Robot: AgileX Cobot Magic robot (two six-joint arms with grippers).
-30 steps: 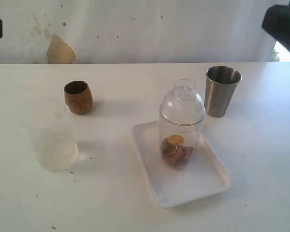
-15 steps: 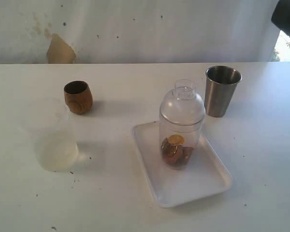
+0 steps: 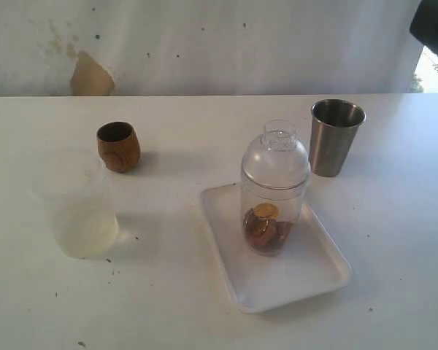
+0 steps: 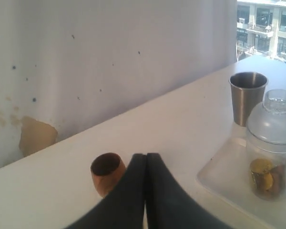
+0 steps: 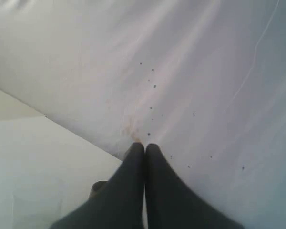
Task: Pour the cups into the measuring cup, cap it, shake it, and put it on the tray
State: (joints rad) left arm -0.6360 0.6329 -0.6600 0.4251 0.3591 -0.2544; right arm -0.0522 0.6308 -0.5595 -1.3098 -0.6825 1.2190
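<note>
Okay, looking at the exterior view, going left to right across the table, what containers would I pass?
Frosted translucent plastic cup → small round brown wooden cup → tall clear plastic cylinder wearing its clear dome cap, on the flat white tray → tapered brushed-steel tumbler.

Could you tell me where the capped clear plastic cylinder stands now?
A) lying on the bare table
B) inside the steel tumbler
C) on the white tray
C: the tall clear plastic cylinder stands upright on the flat white rectangular tray, its clear dome cap on.
</note>
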